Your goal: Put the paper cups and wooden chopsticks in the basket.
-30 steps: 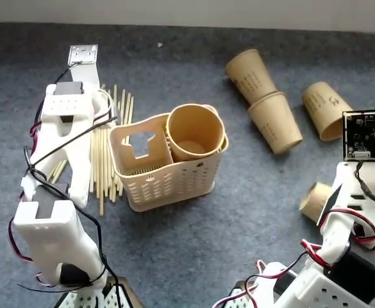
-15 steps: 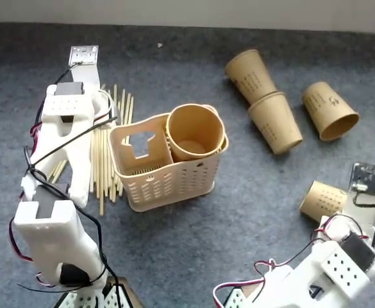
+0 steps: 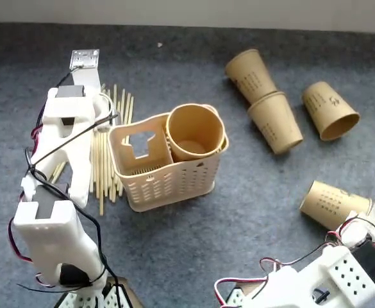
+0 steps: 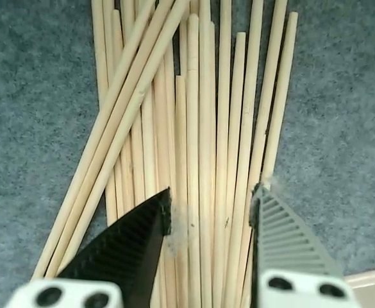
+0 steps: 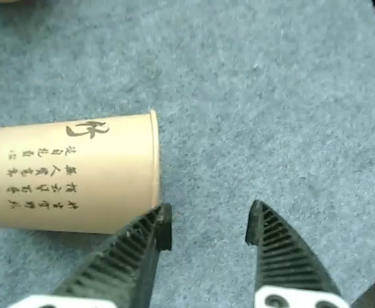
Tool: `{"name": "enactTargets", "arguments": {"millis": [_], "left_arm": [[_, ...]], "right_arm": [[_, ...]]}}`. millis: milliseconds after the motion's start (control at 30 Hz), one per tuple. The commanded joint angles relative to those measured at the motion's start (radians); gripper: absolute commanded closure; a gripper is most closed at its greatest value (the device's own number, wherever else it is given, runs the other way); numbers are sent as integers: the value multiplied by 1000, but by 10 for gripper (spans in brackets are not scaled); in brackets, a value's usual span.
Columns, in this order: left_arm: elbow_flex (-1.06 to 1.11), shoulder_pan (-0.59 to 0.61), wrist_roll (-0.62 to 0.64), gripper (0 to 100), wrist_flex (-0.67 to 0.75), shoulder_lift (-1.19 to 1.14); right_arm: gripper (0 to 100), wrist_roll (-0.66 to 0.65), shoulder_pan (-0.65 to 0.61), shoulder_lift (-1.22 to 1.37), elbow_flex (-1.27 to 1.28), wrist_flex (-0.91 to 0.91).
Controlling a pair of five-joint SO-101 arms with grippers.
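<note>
Pulling back toward its base over the last second, the right arm (image 3: pixel 331 282) has left the spot where it covered the nearest paper cup (image 3: pixel 333 204), and that cup now lies in full view on its side on the grey carpeted table (image 3: pixel 193 256); the left arm, the basket and the other cups lie as they did. The right gripper (image 5: pixel 206 228) hangs low over the carpet with its fingers spread moderately apart and nothing between them, the dark finger (image 5: pixel 133 250) just beside the rim of the nearest cup; whether it touches the cup cannot be told. Farther in, near the middle of the table, the cream plastic basket (image 3: pixel 168 176) stands upright with one paper cup (image 3: pixel 195 131) upright, mouth up, in the compartment away from the chopsticks. Just beside the basket's other side, the wooden chopsticks (image 3: pixel 107 147) lie in a loose, roughly parallel bundle on the carpet, partly under the left arm (image 3: pixel 68 135). The left gripper (image 4: pixel 211 208) sits right over this bundle, fingers parted with several sticks between the tips, not closed on them. Farthest away, two nested cups (image 3: pixel 264 99) lie on their sides, and a single cup (image 3: pixel 329 110) lies near them, its mouth toward the arms.
</note>
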State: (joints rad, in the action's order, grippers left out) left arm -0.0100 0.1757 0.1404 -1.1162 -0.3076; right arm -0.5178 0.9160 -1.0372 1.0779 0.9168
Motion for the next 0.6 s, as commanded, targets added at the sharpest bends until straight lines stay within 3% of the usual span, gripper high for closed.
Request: {"name": "enactTargets", "arguments": {"millis": [0,233,433,567], "left_arm": [[-7,12,2,779,9,19],[-5,12,2,779,5,19],[-5,22,2,779,5,19],[-5,22,2,779,5,19]], "right_arm": [[800,-15,-47,5,51,-70],[800,-12,-182,5,265,-211],[801,-11,-186,5,300,-219],[905,-11,-191,4,305,-219]]}}
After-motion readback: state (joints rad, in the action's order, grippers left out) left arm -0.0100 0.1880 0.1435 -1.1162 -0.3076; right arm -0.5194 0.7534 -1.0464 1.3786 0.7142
